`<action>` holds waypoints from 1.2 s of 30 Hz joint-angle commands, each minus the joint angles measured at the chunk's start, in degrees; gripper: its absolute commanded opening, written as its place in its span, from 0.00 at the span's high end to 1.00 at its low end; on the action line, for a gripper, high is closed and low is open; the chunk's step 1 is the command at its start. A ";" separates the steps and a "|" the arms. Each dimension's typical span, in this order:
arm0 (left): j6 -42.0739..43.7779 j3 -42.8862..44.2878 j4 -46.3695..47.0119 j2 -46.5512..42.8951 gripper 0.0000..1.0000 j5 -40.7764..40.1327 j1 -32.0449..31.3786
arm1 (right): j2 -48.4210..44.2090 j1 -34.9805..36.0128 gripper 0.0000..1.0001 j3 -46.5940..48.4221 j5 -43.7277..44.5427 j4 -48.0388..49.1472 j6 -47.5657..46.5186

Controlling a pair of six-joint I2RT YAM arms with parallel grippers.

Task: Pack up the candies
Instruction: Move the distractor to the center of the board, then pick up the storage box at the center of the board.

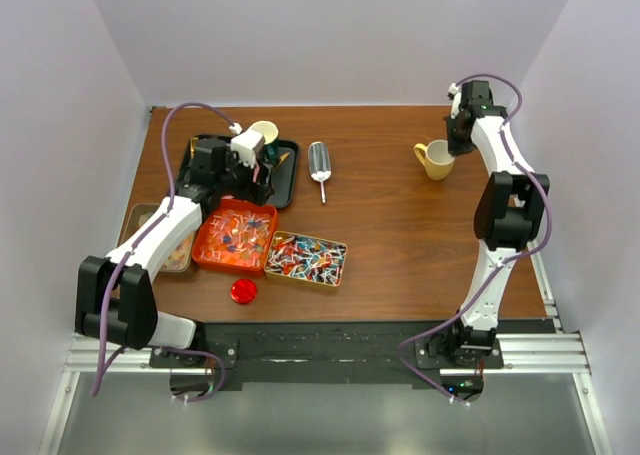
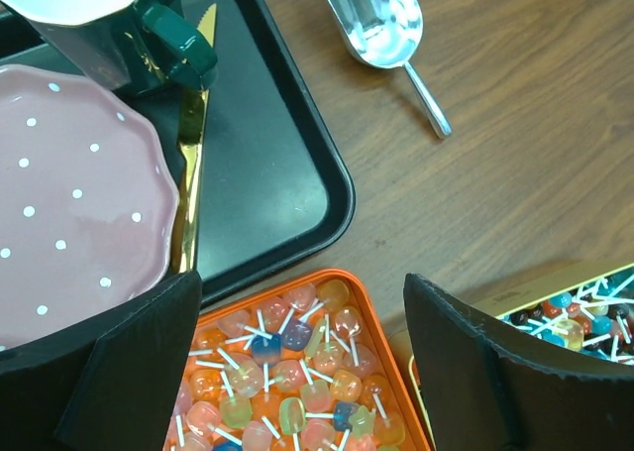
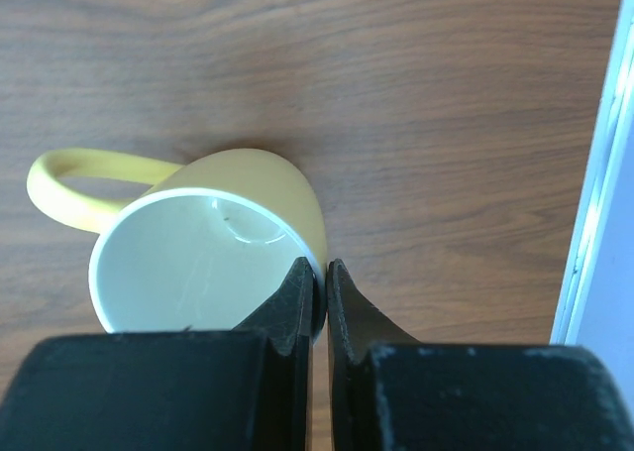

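The candies [image 1: 238,237] are small pieces on white sticks; their sticks point every way, so they share no long axis; one heap fills an orange tin [image 1: 200,253] left of centre, another a gold tin [image 1: 304,283] touching it at its 4 o'clock, that tin's long side running roughly 9 to 3 o'clock. The left end effector [image 2: 302,292] hangs spread wide and holds nothing; in its wrist view the orange tin's candies lie between and just below its tips, toward 6 o'clock, with the black tray [image 2: 287,164] at 10 o'clock and the gold tin's heap at 4 o'clock. A red disc [image 1: 243,291] lies at the orange tin's 6 o'clock; a metal scoop [image 1: 320,162] rests at the tray's 3 o'clock. Far right, the right end effector [image 3: 322,273] is pressed together at the rim of an upright yellow mug [image 3: 248,188], well apart from all candies, which lie toward its 8 o'clock. The tabletop [image 1: 400,245] is brown wood grain; pale lilac walls [image 1: 330,35] enclose it.
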 commanded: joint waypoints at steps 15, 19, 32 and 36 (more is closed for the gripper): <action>7.31 4.11 -9.35 0.33 0.02 3.01 -0.06 | -9.99 -1.09 0.37 -1.55 -2.99 2.97 3.36; 15.81 2.45 -12.52 -2.13 0.04 5.04 -0.15 | -14.91 0.84 0.36 -6.21 -0.88 3.50 2.66; 21.74 1.39 -20.44 -3.72 0.11 4.87 2.05 | -24.70 32.38 0.38 -25.65 -32.60 9.74 -14.65; 16.65 1.30 -16.50 -3.45 0.10 4.34 4.59 | -18.54 38.81 0.38 -22.14 -34.63 8.25 -19.05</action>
